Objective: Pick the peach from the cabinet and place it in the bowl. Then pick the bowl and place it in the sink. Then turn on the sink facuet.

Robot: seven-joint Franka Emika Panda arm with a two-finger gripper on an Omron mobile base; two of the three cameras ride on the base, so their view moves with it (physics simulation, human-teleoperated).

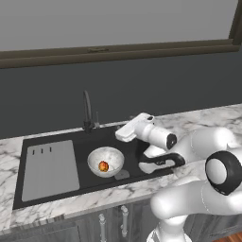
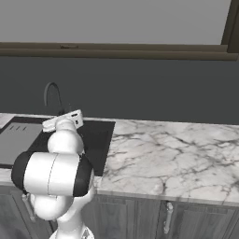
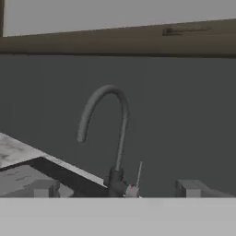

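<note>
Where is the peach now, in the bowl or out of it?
In the bowl: the peach lies inside the bowl, which sits in the sink.

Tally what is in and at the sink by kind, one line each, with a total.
Bowl: 1, standing in the sink basin
Peach: 1, inside the bowl
Sink: 1, black, with a grey drainboard on its left
Faucet: 1, dark gooseneck behind the basin
Gripper: 1, over the basin near the faucet
Total: 5
</note>
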